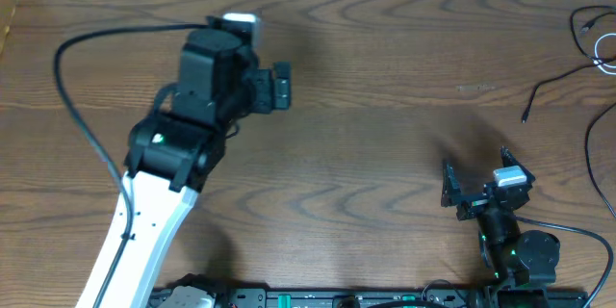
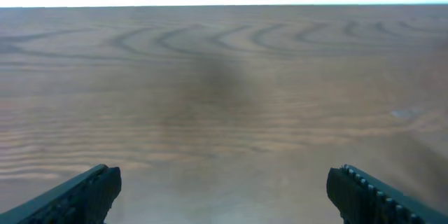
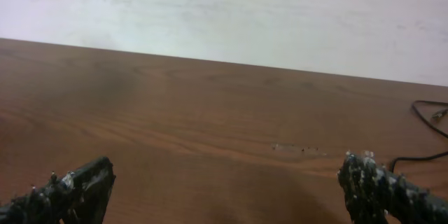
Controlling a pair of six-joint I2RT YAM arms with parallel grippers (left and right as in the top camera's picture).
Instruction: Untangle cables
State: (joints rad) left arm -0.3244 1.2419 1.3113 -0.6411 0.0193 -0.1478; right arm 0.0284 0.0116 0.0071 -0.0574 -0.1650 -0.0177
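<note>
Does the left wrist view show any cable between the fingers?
No, the wide-open left fingers have only the wood-grain table between them.

I counted one black cable and one white cable at upper right, my left pincer, my right pincer, one table.

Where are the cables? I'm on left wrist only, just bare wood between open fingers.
Observer: Overhead shows them at the far right edge of the table: a black cable and a white cable, far from the left gripper.
Operator: Tangled?
Observer: They meet at the frame edge and are partly cut off, so I can't tell.
Operator: Right arm closer?
Observer: Yes. The right gripper is open and empty, nearer the black cable's plug end.
</note>
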